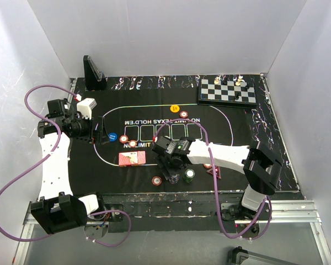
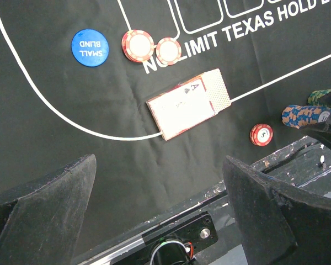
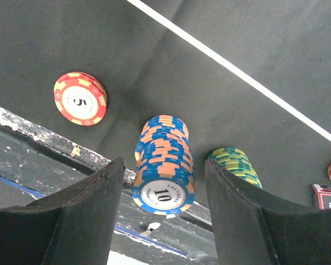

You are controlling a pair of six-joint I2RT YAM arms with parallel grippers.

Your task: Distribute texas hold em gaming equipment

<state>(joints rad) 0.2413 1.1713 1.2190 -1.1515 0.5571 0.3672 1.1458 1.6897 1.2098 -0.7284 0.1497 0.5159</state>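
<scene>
A tall stack of blue-and-orange poker chips [image 3: 164,165], its top chip marked 10, stands near the mat's front edge. My right gripper [image 3: 164,190] straddles it, open, with a gap on each side of the stack. Beside it stands a green-and-yellow chip stack [image 3: 235,164], and a red chip marked 5 [image 3: 80,97] lies flat on the other side. The deck of red-backed cards [image 2: 187,103] lies on the mat with an ace face up. My left gripper [image 2: 160,215] hovers open and holds nothing, about midway between front and back, at the mat's left end [image 1: 96,135].
A blue small-blind button [image 2: 90,47] and two red-and-white chips [image 2: 138,45] lie left of the printed lettering. A yellow button [image 1: 175,107] and a red chip [image 1: 183,114] lie further back. The chessboard [image 1: 227,91] sits at the back right, a black stand [image 1: 92,74] at the back left.
</scene>
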